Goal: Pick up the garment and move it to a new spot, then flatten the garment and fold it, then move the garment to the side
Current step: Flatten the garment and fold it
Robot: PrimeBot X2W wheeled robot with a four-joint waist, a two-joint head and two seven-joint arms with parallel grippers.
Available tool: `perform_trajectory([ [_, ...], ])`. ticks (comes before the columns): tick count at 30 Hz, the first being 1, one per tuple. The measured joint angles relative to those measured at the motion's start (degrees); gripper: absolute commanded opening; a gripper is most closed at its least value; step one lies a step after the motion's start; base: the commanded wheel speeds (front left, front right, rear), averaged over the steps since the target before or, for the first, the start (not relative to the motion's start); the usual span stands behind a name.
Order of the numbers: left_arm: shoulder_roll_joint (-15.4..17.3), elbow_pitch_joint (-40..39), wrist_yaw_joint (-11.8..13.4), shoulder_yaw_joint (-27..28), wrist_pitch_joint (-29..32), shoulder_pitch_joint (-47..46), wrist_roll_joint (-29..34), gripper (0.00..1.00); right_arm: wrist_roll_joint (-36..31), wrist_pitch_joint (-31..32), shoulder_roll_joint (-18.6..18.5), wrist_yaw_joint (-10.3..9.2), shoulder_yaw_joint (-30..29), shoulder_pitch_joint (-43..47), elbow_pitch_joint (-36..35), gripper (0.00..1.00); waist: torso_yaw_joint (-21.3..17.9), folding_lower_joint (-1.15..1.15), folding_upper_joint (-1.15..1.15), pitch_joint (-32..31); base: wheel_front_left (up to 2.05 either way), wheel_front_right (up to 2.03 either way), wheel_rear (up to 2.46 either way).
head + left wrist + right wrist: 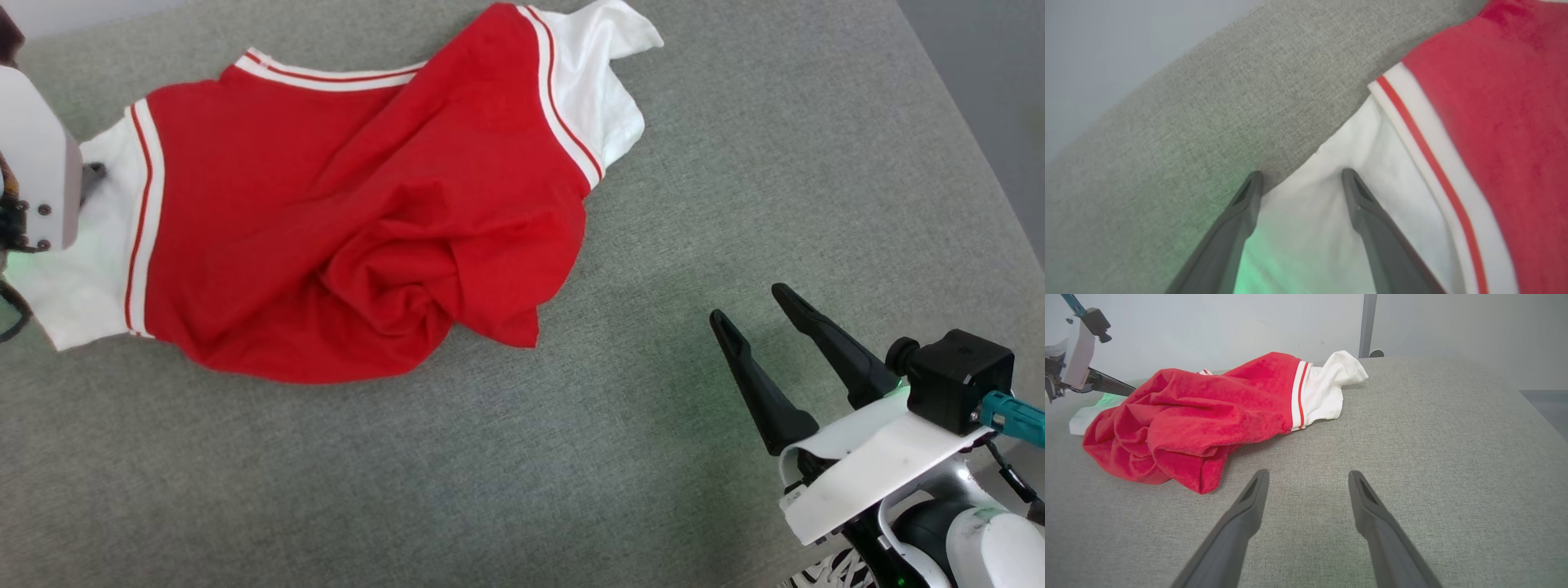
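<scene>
The garment (343, 220) is a red shirt with white sleeve ends and red-white stripe trim, lying crumpled on the grey table (571, 457). Its lower part is bunched into folds. My left gripper (1300, 177) is open right over the white left sleeve (1331, 196), one finger at the sleeve's edge and the other over the white cloth; I cannot tell whether they touch it. The left arm's pale housing (41, 163) sits at the head view's left edge. My right gripper (755, 306) is open over bare table, right of the garment (1200, 412).
The table's grey fabric stretches wide to the right and front of the shirt (1412, 457). Its far edge meets a pale wall with a grey post (1367, 322). The right table edge runs diagonally at the head view's upper right (980, 163).
</scene>
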Motion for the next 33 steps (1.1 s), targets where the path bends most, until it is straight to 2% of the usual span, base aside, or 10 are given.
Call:
perform_trajectory([
  [3,0.23,-0.60,0.01,-1.10,3.08,-0.29,-2.99,1.00,0.00,0.16,-0.02,0.00,-0.02,-0.05,-0.24,1.00,0.43,0.00,0.00,-0.29,0.00,0.00,0.00],
  [5,0.52,-1.40,0.01,-1.99,4.71,-0.56,-4.63,0.42,0.00,0.55,-0.10,0.00,-0.09,-0.20,-0.48,1.00,0.69,0.00,0.00,-0.30,0.00,0.00,0.00],
  [7,0.73,-2.12,0.01,-2.57,5.91,-0.83,-5.87,0.00,0.00,0.57,-0.18,0.00,-0.18,-0.58,-0.75,1.00,0.81,0.00,0.00,-0.15,0.00,0.00,0.00],
  [15,1.30,-3.58,-0.24,-5.01,5.48,-2.10,-7.71,0.00,0.93,1.40,-0.82,0.00,-0.52,-2.19,-1.01,1.00,0.99,0.00,0.00,0.80,0.00,0.00,0.00],
  [21,-0.36,-4.56,-0.19,-7.93,2.86,-4.14,-7.59,0.00,3.78,6.35,-6.68,0.01,1.47,-13.63,1.33,1.00,2.75,0.00,0.00,1.33,0.00,0.00,0.00],
  [24,-1.71,-5.12,-0.07,-9.49,1.26,-5.67,-7.60,0.00,8.25,10.44,-8.96,0.01,2.64,-22.85,6.39,1.00,4.19,0.00,0.00,1.76,0.00,0.00,0.00],
  [27,-3.48,-5.37,0.00,-11.11,0.20,-7.26,-8.05,0.00,9.49,13.01,-12.27,0.00,4.82,-32.94,14.47,1.00,5.89,0.00,0.00,2.38,0.00,0.00,0.00],
  [33,-6.65,-5.84,0.00,-14.84,-1.86,-10.92,-9.42,0.00,12.00,15.77,-13.93,0.01,11.80,-47.95,30.63,1.00,9.68,0.00,0.00,4.15,0.00,0.00,0.00],
])
